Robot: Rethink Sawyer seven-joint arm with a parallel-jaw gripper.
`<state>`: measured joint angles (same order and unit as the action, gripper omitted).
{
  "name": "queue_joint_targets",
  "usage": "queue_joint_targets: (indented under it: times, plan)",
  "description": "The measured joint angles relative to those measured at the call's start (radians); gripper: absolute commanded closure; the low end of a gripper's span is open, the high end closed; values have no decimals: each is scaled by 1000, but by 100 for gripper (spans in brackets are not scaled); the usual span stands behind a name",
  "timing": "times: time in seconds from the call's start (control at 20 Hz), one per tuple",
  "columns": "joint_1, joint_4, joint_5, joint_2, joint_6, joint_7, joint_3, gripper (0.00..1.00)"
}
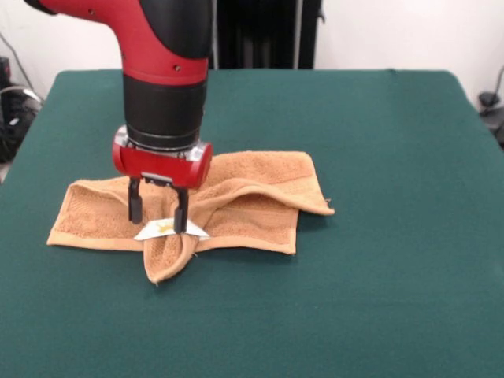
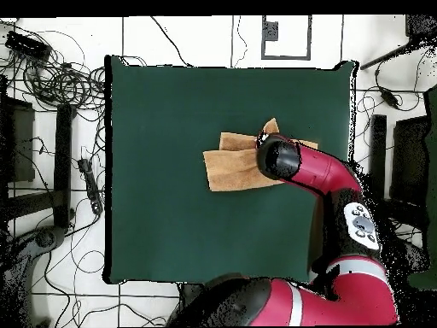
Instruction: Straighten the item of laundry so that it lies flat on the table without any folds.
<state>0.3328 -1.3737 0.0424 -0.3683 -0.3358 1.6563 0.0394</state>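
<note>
Item: towel point(image 1: 236, 201), orange-tan terry, lying crumpled on the green counter point(image 1: 378, 283). Position: directly beneath and around the tool point(image 1: 158, 213), with most of the cloth spreading away to either side of it in the front view.

Condition: not flat. A raised ridge runs through the middle of the cloth from under the tool toward the far corner. One corner is folded over and sticks out as a pointed flap just below the tool, toward the camera. A white tag point(image 1: 168, 229) with yellow print lies at the base of that flap, right at the fingertips.

Tool: two dark fingers point(image 1: 135, 203) pointing straight down, parted with a visible gap, tips at the cloth surface on either side of the tag area. Nothing is seen clamped between them; judged open and poised to pinch.

Arm: red and black, standing upright over the towel; in the overhead view it hides part of the cloth.

Handling note, as judgement: the step is taking hold of the folded flap. Best done by pinching only the top layer at the fold, then drawing it outward, away from the cloth's middle, keeping low so the layer beneath does not drag. Terry grips itself; a deep bite risks lifting both layers.
</note>
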Motion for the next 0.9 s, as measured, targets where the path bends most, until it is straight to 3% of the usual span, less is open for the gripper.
queue_joint_targets:
  times: [0.45,0.9]
  plan:
    - [-6,25,0,39,0,0,0,0]
    - [-6,-21,0,-8,0,0,0,0]
